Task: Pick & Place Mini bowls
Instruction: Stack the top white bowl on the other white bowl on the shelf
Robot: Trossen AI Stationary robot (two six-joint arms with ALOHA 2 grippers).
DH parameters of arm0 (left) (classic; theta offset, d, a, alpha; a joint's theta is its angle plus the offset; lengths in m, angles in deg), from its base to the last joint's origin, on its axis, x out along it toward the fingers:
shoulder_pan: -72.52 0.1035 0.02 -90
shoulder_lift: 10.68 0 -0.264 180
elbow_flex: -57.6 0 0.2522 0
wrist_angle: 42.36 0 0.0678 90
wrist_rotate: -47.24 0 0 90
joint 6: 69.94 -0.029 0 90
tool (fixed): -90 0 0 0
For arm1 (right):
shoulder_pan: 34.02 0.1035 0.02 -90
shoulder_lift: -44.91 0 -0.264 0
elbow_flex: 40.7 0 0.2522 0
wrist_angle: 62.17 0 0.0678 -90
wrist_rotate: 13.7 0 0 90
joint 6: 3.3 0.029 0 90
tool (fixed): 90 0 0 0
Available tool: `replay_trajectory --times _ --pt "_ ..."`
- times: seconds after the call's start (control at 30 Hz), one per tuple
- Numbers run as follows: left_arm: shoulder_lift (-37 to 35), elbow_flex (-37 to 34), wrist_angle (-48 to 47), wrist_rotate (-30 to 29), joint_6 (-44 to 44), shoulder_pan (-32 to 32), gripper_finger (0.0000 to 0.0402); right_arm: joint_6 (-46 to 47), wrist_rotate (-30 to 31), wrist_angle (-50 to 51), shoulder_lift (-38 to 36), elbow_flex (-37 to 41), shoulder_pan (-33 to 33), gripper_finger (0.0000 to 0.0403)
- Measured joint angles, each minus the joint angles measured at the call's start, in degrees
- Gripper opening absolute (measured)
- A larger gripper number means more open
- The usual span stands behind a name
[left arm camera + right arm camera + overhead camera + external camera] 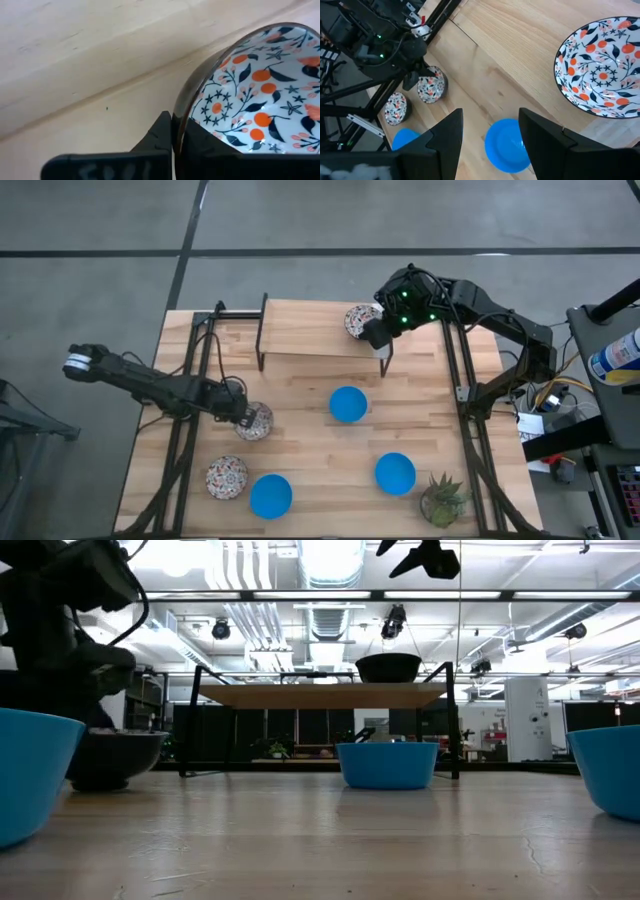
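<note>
On the left half of the bench (300,410), the left pincer (243,418) reaches in low from the left edge, arm stretched nearly flat, and it's clamped on the rim of a floral bowl (256,422), one finger (155,142) outside the wall, the other inside. No readable writing on the bowls or arms; a bottle (618,355) off the right edge carries a label too small to read. Over at the far right, the right arm folds back on itself and hangs its pincer (377,332) above the raised wooden shelf (300,330), fingers (445,137) spread apart, holding nothing, just beside a second floral bowl (358,321) sitting on that shelf. A third floral bowl (227,477) rests near left, touching or almost touching a blue bowl (270,495). Another blue bowl (348,404) sits mid-bench, and the last blue bowl (395,473) lies near right, beside the potted plant (442,498).
</note>
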Motion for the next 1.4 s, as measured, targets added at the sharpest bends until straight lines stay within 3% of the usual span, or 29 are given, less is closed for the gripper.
replay_trajectory --times 0.13,0.37,0.6,0.8,1.0,1.27,1.4 --pt "-0.83 1.88 0.57 -0.98 0.38 -0.01 0.0007 0.78 0.11 -0.02 0.02 0.00 0.95 0.0187" --pt "-1.43 10.76 1.18 -8.44 -0.23 -0.02 0.0006 4.61 1.45 -2.05 0.02 0.00 4.30 0.0187" --pt "-1.05 23.08 1.15 -20.56 -7.39 0.10 0.0005 5.19 2.24 -8.47 1.35 0.07 7.73 0.0187" --pt "0.87 33.40 -3.10 -30.30 -17.21 0.33 0.0005 1.34 10.88 -14.95 3.59 0.04 12.05 0.0187" --pt "4.09 42.62 -13.23 -40.13 -19.62 0.76 0.0005 -4.83 20.50 -23.58 5.67 0.04 17.44 0.0187" --pt "8.06 52.10 -14.01 -49.96 -30.88 0.81 0.0005 -15.28 37.53 -33.94 9.04 0.04 24.04 0.0187" --pt "10.11 55.31 -14.07 -54.89 -37.98 0.83 0.0005 -15.61 41.97 -37.31 9.64 0.07 25.04 0.0187"
